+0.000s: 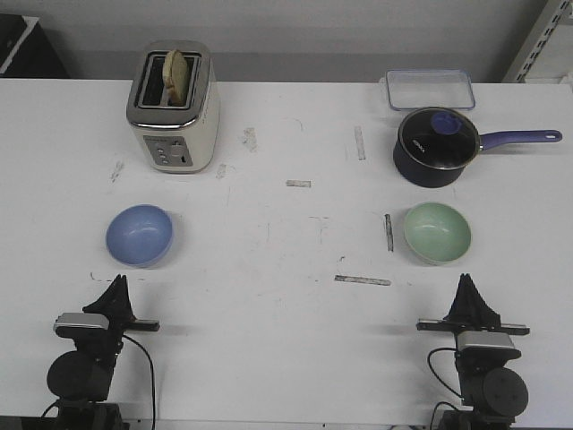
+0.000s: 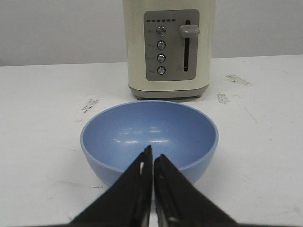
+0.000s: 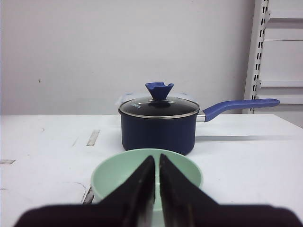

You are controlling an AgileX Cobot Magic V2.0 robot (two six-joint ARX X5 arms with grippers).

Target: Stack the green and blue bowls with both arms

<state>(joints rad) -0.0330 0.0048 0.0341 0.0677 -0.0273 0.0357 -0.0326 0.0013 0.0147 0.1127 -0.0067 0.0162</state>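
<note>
The periwinkle blue bowl [image 1: 140, 235] sits upright on the white table at the left; it fills the left wrist view [image 2: 149, 137]. The mint green bowl [image 1: 437, 232] sits upright at the right, also in the right wrist view [image 3: 118, 177]. My left gripper [image 1: 117, 282] is shut and empty, just short of the blue bowl's near rim [image 2: 152, 156]. My right gripper [image 1: 465, 280] is shut and empty, just short of the green bowl's near rim [image 3: 156, 158]. The bowls stand far apart.
A cream toaster [image 1: 174, 106] with bread stands behind the blue bowl. A dark lidded saucepan [image 1: 436, 146] with a purple handle stands behind the green bowl, and a clear box [image 1: 430, 89] lies beyond it. Tape marks [image 1: 362, 280] dot the table.
</note>
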